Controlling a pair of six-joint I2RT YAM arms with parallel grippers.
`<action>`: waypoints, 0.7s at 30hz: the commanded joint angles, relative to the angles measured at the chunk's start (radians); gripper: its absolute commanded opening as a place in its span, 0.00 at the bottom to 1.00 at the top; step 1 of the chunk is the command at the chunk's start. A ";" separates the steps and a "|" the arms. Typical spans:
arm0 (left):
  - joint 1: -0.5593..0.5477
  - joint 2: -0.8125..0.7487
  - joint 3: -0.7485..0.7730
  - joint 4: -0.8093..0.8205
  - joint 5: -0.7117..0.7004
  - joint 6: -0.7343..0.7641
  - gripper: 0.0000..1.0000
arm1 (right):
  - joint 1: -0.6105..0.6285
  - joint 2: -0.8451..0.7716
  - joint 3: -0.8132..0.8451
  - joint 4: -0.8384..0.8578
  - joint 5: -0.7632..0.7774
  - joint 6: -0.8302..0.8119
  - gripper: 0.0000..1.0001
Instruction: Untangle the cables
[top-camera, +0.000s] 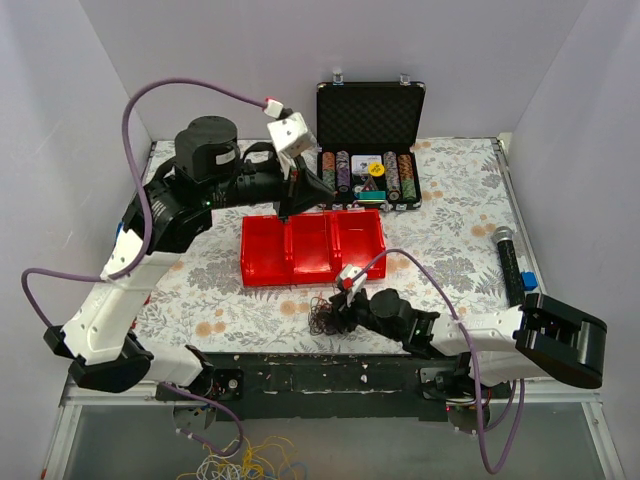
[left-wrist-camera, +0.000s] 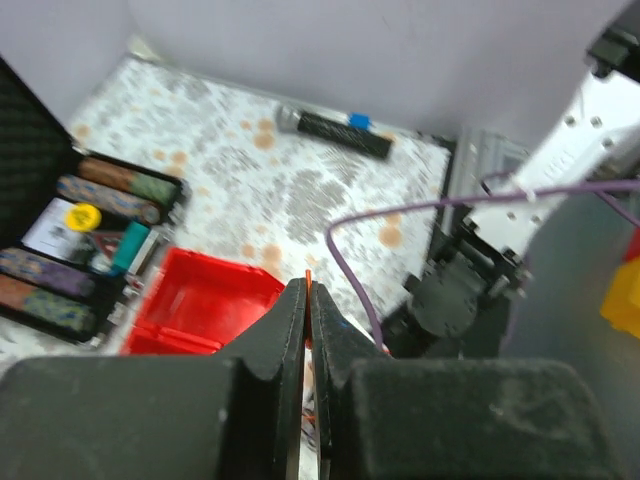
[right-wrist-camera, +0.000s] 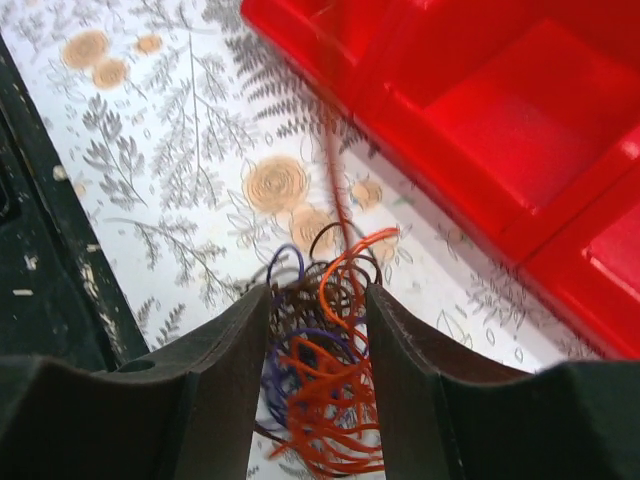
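Note:
The cables are a small tangle (top-camera: 322, 320) of orange, purple and dark brown wires on the floral cloth, just in front of the red tray. My right gripper (top-camera: 340, 306) lies low over it. In the right wrist view its jaws (right-wrist-camera: 318, 300) stand part open over the tangle (right-wrist-camera: 320, 390). One thin strand (right-wrist-camera: 335, 170) runs taut from the tangle up towards the tray. My left gripper (top-camera: 286, 208) is raised above the table. In the left wrist view it (left-wrist-camera: 308, 288) is shut on an orange wire (left-wrist-camera: 308, 268).
The red three-compartment tray (top-camera: 312, 270) lies mid-table. An open black case (top-camera: 368, 115) with poker chips stands behind it. A black microphone (top-camera: 508, 262) and a blue piece (top-camera: 528, 282) lie at the right. A loose yellow-white wire bunch (top-camera: 240, 465) hangs below the table's front edge.

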 joint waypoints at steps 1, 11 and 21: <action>0.002 -0.082 0.009 0.243 -0.190 0.006 0.00 | -0.004 0.002 -0.062 0.007 0.014 0.051 0.52; 0.002 -0.096 0.120 0.645 -0.612 0.068 0.07 | -0.004 0.029 -0.145 0.007 0.032 0.105 0.53; 0.002 -0.084 0.139 1.031 -0.853 0.202 0.12 | -0.004 0.021 -0.135 -0.045 0.038 0.103 0.53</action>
